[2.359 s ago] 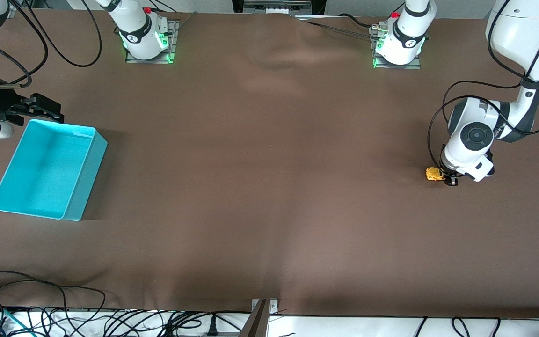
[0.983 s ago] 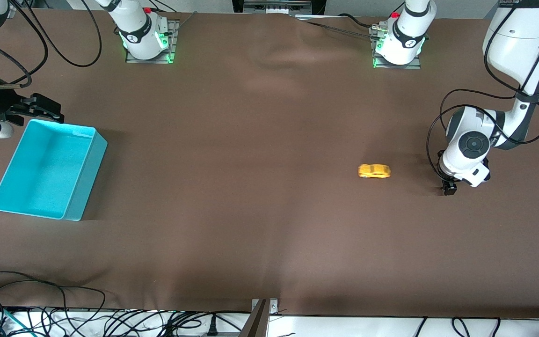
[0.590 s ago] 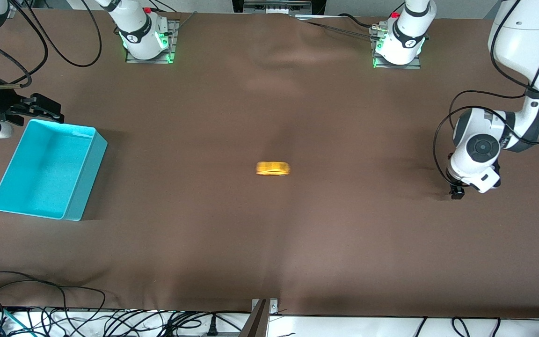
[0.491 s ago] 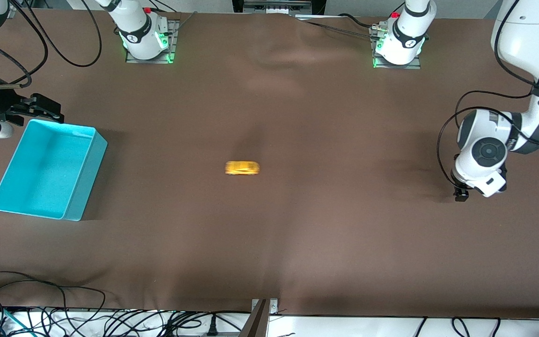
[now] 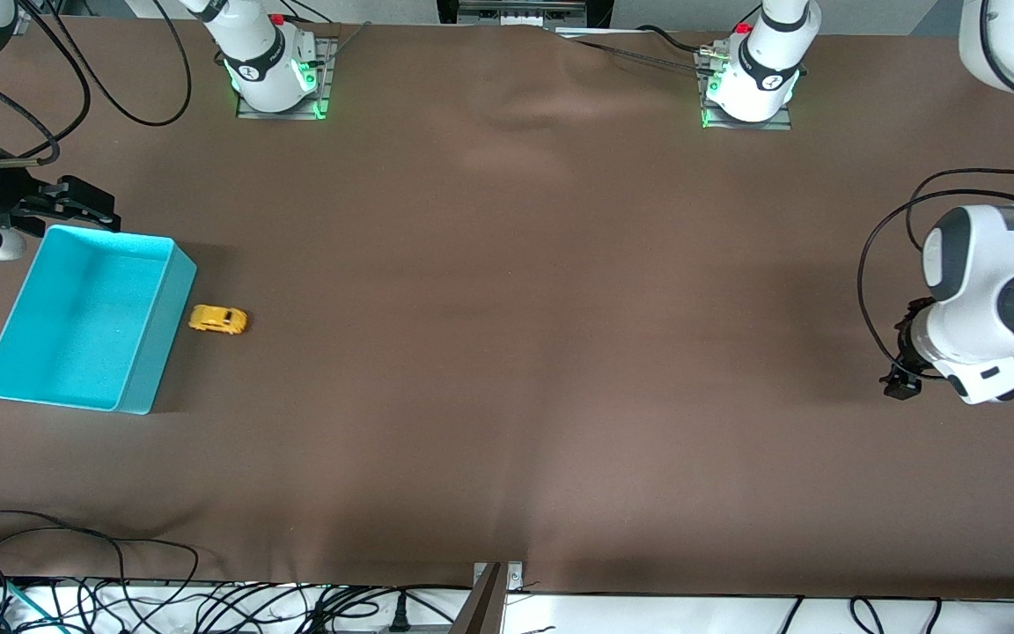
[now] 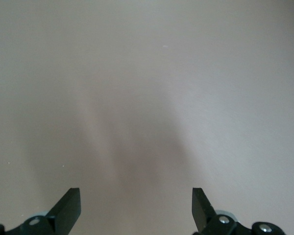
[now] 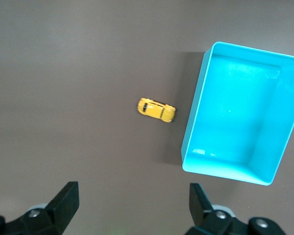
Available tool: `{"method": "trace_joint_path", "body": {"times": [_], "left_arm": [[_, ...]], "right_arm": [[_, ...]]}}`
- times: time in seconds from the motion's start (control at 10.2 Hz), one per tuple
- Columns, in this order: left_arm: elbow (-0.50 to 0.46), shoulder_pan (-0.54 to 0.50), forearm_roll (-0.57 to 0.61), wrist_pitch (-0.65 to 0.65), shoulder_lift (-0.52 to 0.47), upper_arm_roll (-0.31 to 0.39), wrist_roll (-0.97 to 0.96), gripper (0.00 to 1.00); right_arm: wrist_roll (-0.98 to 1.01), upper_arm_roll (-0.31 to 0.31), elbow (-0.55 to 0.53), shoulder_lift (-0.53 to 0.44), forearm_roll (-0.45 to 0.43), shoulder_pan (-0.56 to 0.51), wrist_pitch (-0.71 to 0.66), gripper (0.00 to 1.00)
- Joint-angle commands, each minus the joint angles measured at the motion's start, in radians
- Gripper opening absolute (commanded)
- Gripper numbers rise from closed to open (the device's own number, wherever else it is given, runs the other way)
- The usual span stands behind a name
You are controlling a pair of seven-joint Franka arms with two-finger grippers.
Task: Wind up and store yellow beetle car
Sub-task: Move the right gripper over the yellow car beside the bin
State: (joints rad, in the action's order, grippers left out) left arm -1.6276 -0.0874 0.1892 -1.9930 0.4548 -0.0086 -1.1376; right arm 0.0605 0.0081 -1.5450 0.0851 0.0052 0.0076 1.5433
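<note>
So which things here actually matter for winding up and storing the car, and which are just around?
Part of the job:
- yellow beetle car, on the table beside the bin
- teal bin
- left hand, open
- right hand, open, above the bin's edge

Just around:
- cables at the table edge

I see a yellow-orange beetle car [image 5: 218, 320] with dark windows. The bin [image 5: 5, 374] is plain teal, and the surface [image 5: 516, 352] is brown.

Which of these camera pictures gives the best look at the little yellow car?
The right wrist view: it looks straight down on the car, showing its dark windows and the bin beside it. The front view shows the car small, on the table by the bin. The left wrist view shows no car.
</note>
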Motion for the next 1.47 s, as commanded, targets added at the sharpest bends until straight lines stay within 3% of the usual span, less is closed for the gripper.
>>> {"method": "trace_joint_path", "body": {"times": [0.0, 0.2, 0.39, 0.69, 0.88, 1.08, 1.38], "left_arm": [[0.144, -0.002, -0.089, 0.129, 0.010, 0.001, 0.251, 1.00], [0.208, -0.003, -0.094, 0.201, 0.008, -0.001, 0.500, 1.00], [0.241, -0.002, -0.158, 0.224, 0.002, -0.002, 0.588, 1.00], [0.244, -0.002, -0.165, 0.227, -0.066, -0.031, 0.792, 1.00], [0.242, -0.003, -0.152, 0.232, -0.076, -0.079, 0.797, 1.00], [0.229, -0.008, -0.151, 0.328, -0.116, -0.117, 0.904, 1.00], [0.238, -0.009, -0.154, 0.336, -0.117, -0.117, 0.920, 1.00]], "right_arm": [[0.018, -0.002, 0.017, 0.005, 0.019, -0.003, -0.008, 1.00], [0.018, -0.002, 0.017, 0.005, 0.019, -0.003, -0.008, 1.00], [0.018, -0.002, 0.017, 0.005, 0.025, -0.001, -0.009, 1.00], [0.018, 0.001, 0.019, 0.013, 0.059, 0.003, -0.008, 1.00], [0.019, 0.001, 0.016, 0.028, 0.058, 0.002, -0.020, 1.00], [0.019, 0.000, 0.016, 0.048, 0.055, -0.003, -0.012, 1.00], [0.021, 0.000, 0.019, 0.102, 0.056, -0.001, 0.004, 1.00]]}}
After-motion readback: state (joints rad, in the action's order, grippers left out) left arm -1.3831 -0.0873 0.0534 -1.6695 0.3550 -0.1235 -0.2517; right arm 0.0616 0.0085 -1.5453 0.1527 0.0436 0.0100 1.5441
